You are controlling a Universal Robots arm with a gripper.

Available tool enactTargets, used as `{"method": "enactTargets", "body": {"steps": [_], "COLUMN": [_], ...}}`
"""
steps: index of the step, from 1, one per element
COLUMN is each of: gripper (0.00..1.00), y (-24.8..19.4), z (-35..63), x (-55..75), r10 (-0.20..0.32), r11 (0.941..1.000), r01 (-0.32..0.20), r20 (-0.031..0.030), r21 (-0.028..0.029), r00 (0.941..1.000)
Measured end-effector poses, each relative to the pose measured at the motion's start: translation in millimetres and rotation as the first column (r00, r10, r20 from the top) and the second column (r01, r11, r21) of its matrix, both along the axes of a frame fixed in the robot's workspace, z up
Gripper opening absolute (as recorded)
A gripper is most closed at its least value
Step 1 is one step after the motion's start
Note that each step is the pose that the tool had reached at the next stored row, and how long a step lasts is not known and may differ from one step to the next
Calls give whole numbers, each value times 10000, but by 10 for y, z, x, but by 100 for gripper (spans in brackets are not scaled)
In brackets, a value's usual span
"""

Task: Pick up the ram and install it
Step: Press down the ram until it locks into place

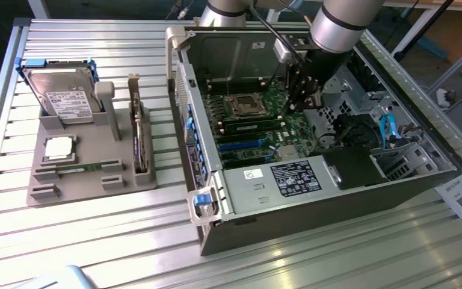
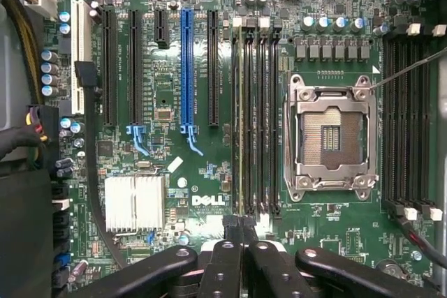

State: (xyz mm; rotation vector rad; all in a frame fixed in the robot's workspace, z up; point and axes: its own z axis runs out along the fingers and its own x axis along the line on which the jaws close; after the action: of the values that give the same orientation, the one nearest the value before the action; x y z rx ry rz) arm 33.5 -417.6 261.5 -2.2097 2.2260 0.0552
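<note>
The exterior view takes in the whole bench. A grey holder (image 1: 94,153) sits on the slatted table (image 1: 215,259) at the exterior view's left, well apart from the open case (image 1: 295,220) at its right. The ram (image 1: 82,167) lies in a groove near the holder's front edge, just in front of the chip (image 1: 58,147). It is far from the gripper and nothing touches it. The drive (image 1: 62,96) stands propped at the holder's back. The card (image 1: 137,141) stands on edge along the side nearest the case. The arm (image 1: 339,24) reaches down into the case. It carries the gripper (image 1: 302,103) low over the board (image 1: 291,129), near the socket (image 1: 243,102) and on the exterior view's right of it.

The wrist view looks straight down on the board and gives the close detail. The two fingertips (image 2: 230,242) are pressed together. They sit at one end of the bank of slots (image 2: 255,116) that runs between the socket (image 2: 332,137) and the long blue slot (image 2: 186,68). A thin pale-green line runs along one of these slots away from the fingertips. I cannot tell whether it is a stick's edge or part of the slot. The socket lies open in its metal frame, contacts bare. A finned heatsink (image 2: 134,202) sits on the far side of the blue slot from the socket.
</note>
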Motion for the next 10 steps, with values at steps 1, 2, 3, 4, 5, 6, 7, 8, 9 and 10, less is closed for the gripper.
{"method": "enactTargets", "body": {"steps": [1,2,3,4,5,6,7,8,9,10], "gripper": [10,10,10,10,10,10,10,10,10,10], "y": [1,1,1,1,2,2,2,3,3,3], "z": [-19,-38,-54,-64,-79,-91,-106,-117,-130,-147], "x": [0,0,0,0,0,0,0,0,0,0], "r10": [0,0,0,0,0,0,0,0,0,0], "r11": [10000,10000,10000,10000,10000,10000,10000,10000,10000,10000], "r01": [0,0,0,0,0,0,0,0,0,0], "r20": [3,7,9,11,13,15,16,18,22,27], "r21": [0,0,0,0,0,0,0,1,1,1], "r00": [10000,10000,10000,10000,10000,10000,10000,10000,10000,10000]}}
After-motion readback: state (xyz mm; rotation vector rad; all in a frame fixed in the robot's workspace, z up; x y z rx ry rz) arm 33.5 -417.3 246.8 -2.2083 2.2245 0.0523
